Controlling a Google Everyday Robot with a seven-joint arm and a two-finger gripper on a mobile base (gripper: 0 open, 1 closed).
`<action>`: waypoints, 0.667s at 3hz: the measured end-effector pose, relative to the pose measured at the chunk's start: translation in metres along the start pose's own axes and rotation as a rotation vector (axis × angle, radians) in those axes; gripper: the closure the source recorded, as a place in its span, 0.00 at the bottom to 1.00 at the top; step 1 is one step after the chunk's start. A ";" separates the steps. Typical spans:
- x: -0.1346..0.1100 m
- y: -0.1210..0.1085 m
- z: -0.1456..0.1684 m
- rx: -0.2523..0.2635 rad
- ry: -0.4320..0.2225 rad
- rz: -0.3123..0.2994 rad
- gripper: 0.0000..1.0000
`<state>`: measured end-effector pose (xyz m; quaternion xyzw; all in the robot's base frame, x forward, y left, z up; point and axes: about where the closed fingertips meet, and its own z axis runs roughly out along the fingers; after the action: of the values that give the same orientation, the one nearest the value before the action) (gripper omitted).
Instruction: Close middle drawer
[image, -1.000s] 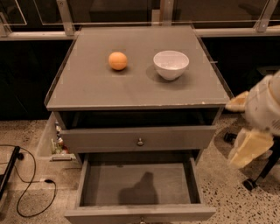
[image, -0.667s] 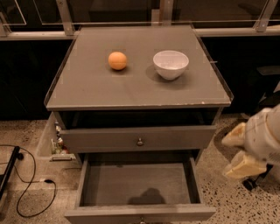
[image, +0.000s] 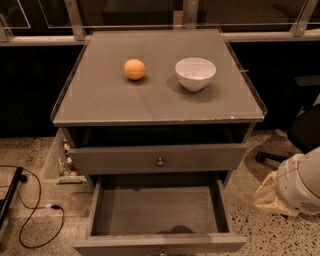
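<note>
Camera view shows grey wooden middle drawer (image: 159, 210) open, pale gripper (image: 271, 196) low right, grip state unclear.

One camera looks steeply down from in front, close on the cabinet (image: 150, 102), jaws at lower right edge.

White rounded arm (image: 302, 184), cream pincer (image: 270, 196), lower-right

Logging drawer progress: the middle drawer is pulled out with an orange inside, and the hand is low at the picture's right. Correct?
One thing is wrong: the camera view shows the orange on the cabinet top, beside the white bowl. The middle drawer is pulled out but empty, and the hand is low at the picture's right.
</note>
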<state>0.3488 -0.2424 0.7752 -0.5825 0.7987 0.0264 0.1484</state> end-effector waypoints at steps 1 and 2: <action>0.000 0.001 0.002 -0.003 0.000 0.002 1.00; 0.011 0.013 0.053 -0.063 -0.009 0.051 1.00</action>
<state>0.3444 -0.2365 0.7200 -0.5661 0.8115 0.0582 0.1328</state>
